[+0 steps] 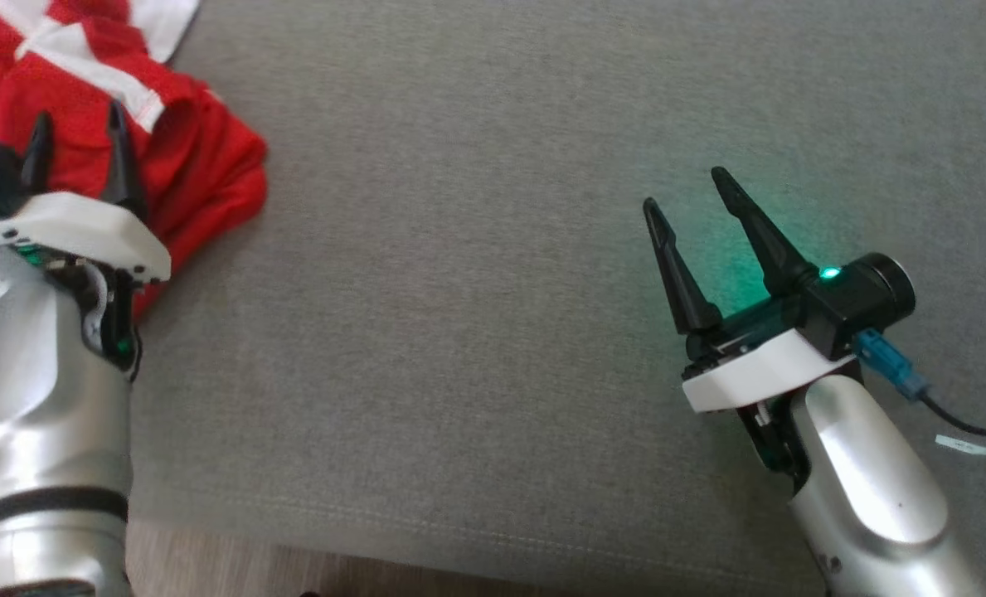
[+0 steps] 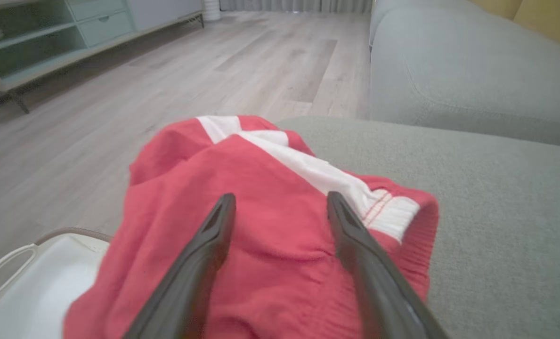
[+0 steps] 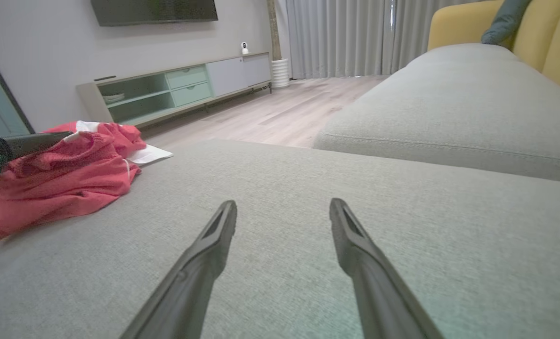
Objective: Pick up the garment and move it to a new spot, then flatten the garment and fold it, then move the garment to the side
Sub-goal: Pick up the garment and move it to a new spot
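Grey sofa cushion: garment bunched upper left at my left hand (both hands released); right hand well apart.

Grey upholstered sofa seat in the foreground, with a yellow backrest behind it. Floor: pale wood planks. A low cabinet with mint-green shelves and drawers stands against the white wall, below a dark wall-mounted screen. Grey curtains hang full-length.
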